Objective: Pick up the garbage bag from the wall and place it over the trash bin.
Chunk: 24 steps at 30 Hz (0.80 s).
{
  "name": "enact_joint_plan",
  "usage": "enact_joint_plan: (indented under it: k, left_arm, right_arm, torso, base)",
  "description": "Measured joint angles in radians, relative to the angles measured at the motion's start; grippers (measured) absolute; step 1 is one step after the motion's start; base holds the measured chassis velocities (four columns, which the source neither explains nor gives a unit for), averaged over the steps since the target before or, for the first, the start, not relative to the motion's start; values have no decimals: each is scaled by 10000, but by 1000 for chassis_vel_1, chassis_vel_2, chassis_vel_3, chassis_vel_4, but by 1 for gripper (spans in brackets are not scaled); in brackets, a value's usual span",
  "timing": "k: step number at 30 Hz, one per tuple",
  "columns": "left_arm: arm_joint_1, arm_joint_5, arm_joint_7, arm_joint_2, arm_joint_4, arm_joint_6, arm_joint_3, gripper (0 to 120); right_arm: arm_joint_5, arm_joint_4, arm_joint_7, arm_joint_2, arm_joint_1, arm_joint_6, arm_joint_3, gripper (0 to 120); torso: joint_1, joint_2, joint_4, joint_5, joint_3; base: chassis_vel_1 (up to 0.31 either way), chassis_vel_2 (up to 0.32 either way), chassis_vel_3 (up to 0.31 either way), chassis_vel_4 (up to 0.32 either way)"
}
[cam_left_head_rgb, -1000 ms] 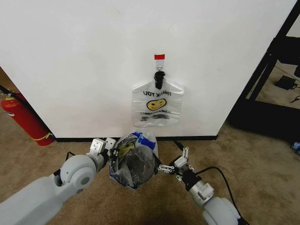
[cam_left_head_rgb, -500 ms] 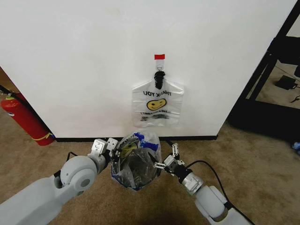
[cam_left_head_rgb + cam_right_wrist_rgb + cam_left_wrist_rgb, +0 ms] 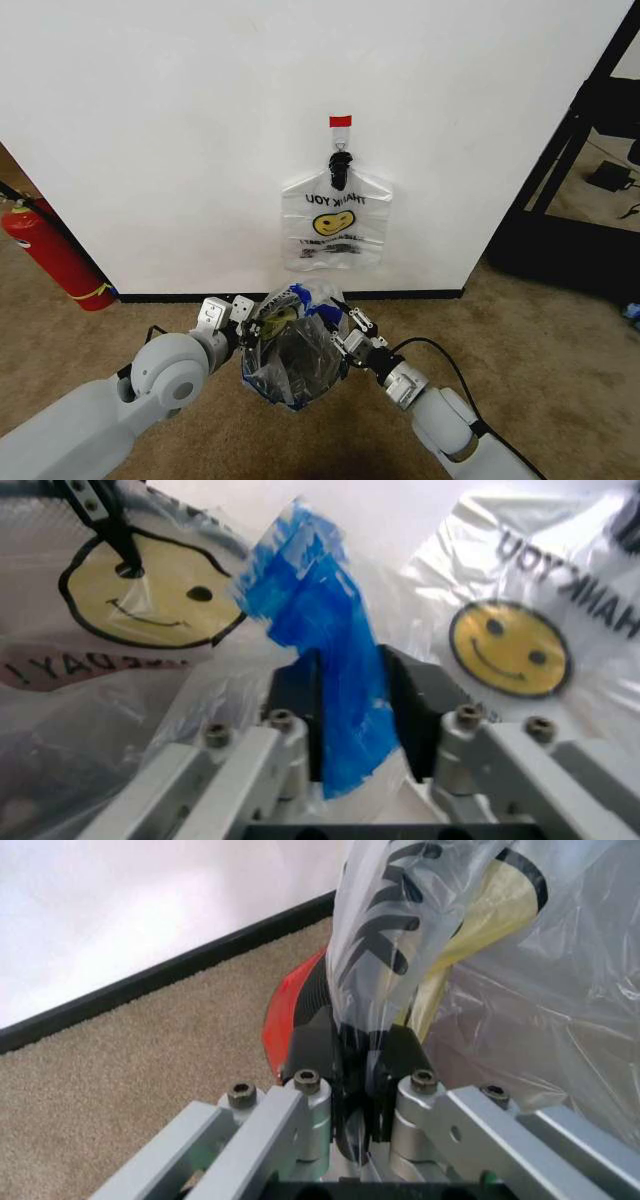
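The garbage bag [image 3: 293, 345] is draped over the trash bin [image 3: 300, 1016] below the wall [image 3: 200, 120] (a second bag hangs on the hook). The left pincer [image 3: 243, 318] pinches its rim; the right pincer [image 3: 347, 330] is still closing on a blue fold. Thin film could tear or slip off the mesh.

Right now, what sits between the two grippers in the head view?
The trash bin, draped in a garbage bag, sits between the left gripper and right gripper; the left pinches the bag's plastic, the right is still closing on it, per the wrist views.
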Motion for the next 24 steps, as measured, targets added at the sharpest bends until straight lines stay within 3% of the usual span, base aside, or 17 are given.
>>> enact_joint_plan:
  k: [5, 8, 12, 14, 20, 24]
  left_arm:
    - [14, 0, 7, 2, 18, -5, -36, 4]
    - [49, 24, 32, 17, 18, -6, -67, 4]
    - [164, 203, 166, 65, -31, -7, -144, 4]
    - [186, 231, 197, 75, -45, -8, -157, 4]
    - [573, 529, 542, 167, -471, -161, -450, 4]
    - [717, 735, 696, 189, -645, -232, -521, 4]
  right_arm:
    - [805, 51, 200, -25, -145, -130, -42, 0]
    - [1157, 146, 262, -20, -223, -287, -46, 0]
    - [3446, 729, 695, 28, -382, -1114, -177, 0]
    - [3846, 808, 793, 49, -383, -1259, -184, 0]
    - [7457, 1079, 2006, 325, -109, -2702, 121, 0]
    - [8731, 851, 2539, 446, 7, -3149, 359, 0]
  torso:
    - [0, 0, 0, 0, 0]
    - [0, 0, 0, 0, 0]
    - [0, 0, 0, -1, 0]
    - [0, 0, 0, 0, 0]
    - [0, 0, 0, 0, 0]
    - [0, 0, 0, 1, 0]
  base:
    - [0, 0, 0, 0]
    - [0, 0, 0, 0]
    - [0, 0, 0, 0]
    - [0, 0, 0, 0]
    - [0, 0, 0, 0]
    - [0, 0, 0, 0]
